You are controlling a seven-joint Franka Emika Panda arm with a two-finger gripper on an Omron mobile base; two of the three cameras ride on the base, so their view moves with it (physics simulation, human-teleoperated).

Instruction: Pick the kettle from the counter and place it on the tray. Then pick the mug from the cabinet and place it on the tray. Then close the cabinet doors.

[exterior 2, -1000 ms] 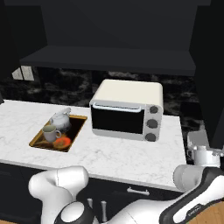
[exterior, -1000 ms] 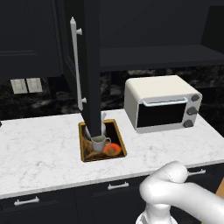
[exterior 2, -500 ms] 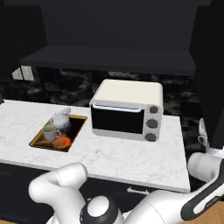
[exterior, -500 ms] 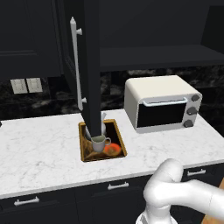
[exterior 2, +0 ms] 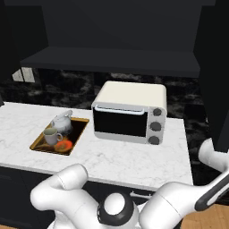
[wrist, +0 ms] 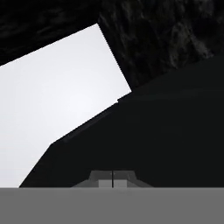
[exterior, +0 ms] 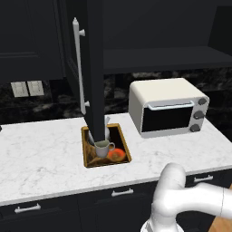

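Swinging out to the right and low is what the arm has been doing over the last second: in the right base view its white links have moved toward the right-hand cabinet door, and a rounded white part of the arm now sits just below that door's lower edge. The hand view faces a black panel at close range with a slice of the white table beyond it. The fingers are pressed fully together and hold nothing.

Nothing else has shifted. The kettle and the mug both rest on the tray, which lies on the table left of the toaster oven; in the left base view the mug sits beside the orange blob painted on the tray. The left cabinet door stands open, edge-on, its long silver handle facing the camera and its lower end hiding the kettle.

So both placing steps look finished, and what remains is shutting the doors. The arm seems to be lining up to push the right one first, with closed fingers as a blunt pusher
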